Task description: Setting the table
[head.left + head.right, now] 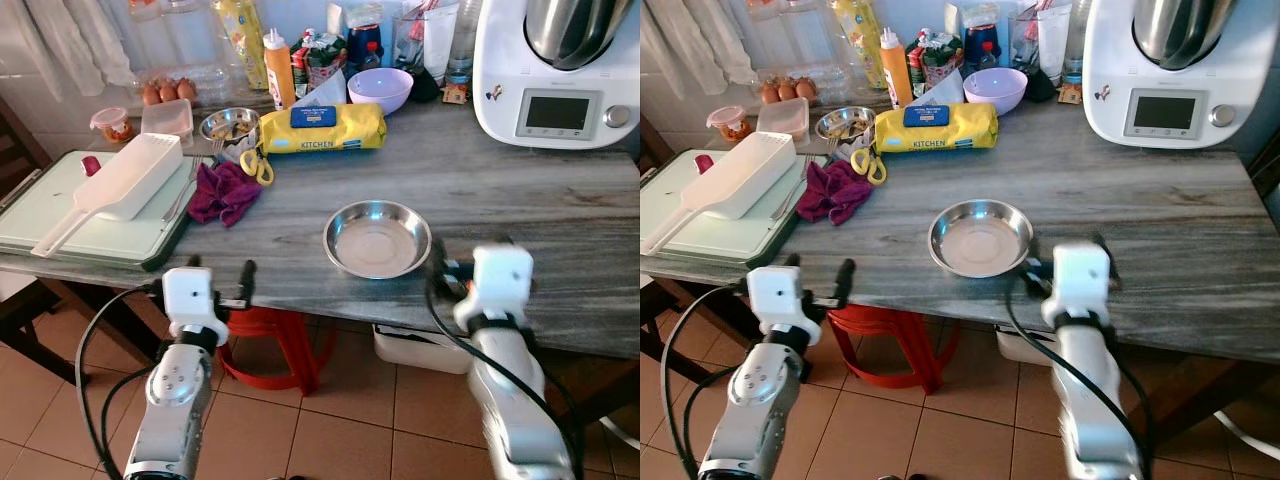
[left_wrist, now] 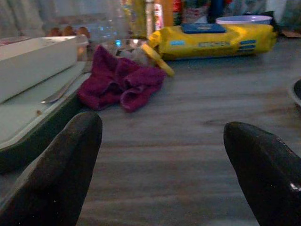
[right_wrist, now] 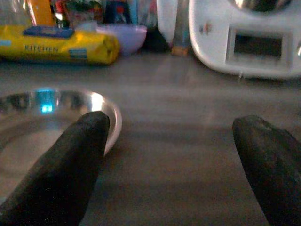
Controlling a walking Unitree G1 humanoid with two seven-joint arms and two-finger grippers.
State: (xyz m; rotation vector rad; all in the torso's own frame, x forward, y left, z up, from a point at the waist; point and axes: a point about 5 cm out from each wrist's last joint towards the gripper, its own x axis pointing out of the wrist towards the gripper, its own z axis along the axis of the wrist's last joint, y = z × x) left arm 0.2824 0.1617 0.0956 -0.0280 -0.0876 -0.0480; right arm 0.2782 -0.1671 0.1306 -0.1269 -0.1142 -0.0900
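An empty round steel plate (image 1: 377, 238) lies near the front edge of the grey wooden table (image 1: 520, 200). My right gripper (image 1: 470, 258) is at the table edge just right of the plate and stands open. In the right wrist view one finger (image 3: 70, 155) is beside the plate's rim (image 3: 110, 117). My left gripper (image 1: 220, 270) is open at the front edge, below a crumpled purple cloth (image 1: 222, 192), with bare tabletop between its fingers (image 2: 56, 165). A small steel bowl (image 1: 229, 124) at the back holds brownish bits of food. A fork (image 2: 61, 92) lies on the green board.
A green board (image 1: 60, 235) at the left carries a long white tray (image 1: 125, 180). Yellow-handled scissors (image 1: 257, 165), a yellow kitchen pack (image 1: 322, 128), a purple bowl (image 1: 380, 88), bottles and eggs (image 1: 167, 92) crowd the back. A white kitchen machine (image 1: 558, 70) stands back right. Below the table is a red stool (image 1: 275, 340).
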